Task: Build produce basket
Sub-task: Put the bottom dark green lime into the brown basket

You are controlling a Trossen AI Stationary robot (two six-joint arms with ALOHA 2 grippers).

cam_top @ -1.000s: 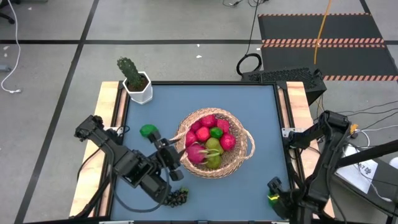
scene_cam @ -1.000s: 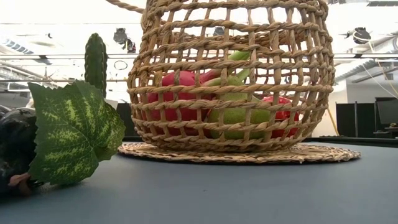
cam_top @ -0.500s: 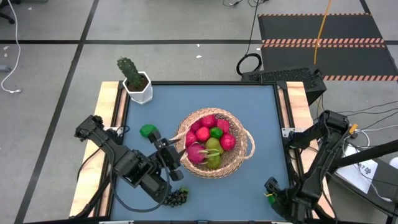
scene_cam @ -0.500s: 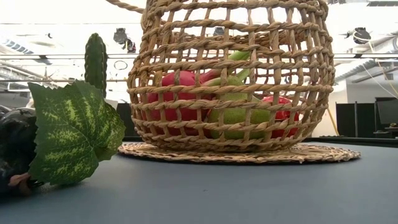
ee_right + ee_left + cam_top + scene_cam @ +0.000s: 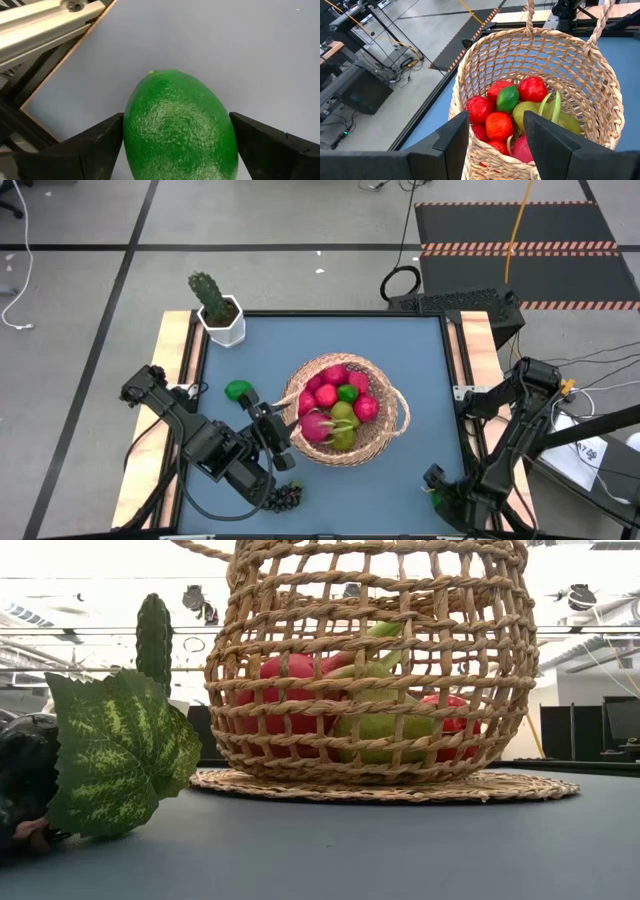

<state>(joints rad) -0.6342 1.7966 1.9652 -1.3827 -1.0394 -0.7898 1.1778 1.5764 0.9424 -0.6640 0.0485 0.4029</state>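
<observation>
The round woven basket (image 5: 347, 412) stands in the middle of the blue table and holds red, green and pink produce (image 5: 510, 107). My left gripper (image 5: 496, 116) is at the basket's left rim (image 5: 288, 420) and is shut on it. At the table's near right corner my right gripper (image 5: 176, 119) points down and stands open. Its fingers are on either side of a green lime (image 5: 180, 125) that lies on the table. Whether they touch it, I cannot tell. My left gripper has the basket's near wall and rim (image 5: 490, 152) between its two fingers, coming at it from the table's left and slanting down. The place of contact lies below the wrist picture's edge. In the low view the basket stands upright on its base (image 5: 385, 785).
A dark grape bunch (image 5: 285, 497) with a green leaf (image 5: 120, 755) lies by the table's near edge. Another green fruit (image 5: 238, 390) lies left of the basket. A white pot with a cactus (image 5: 218, 308) stands at the far left corner.
My right gripper has gone down over the lime at the near right corner and has rolled a little. The lime and the basket have stayed where they were.
</observation>
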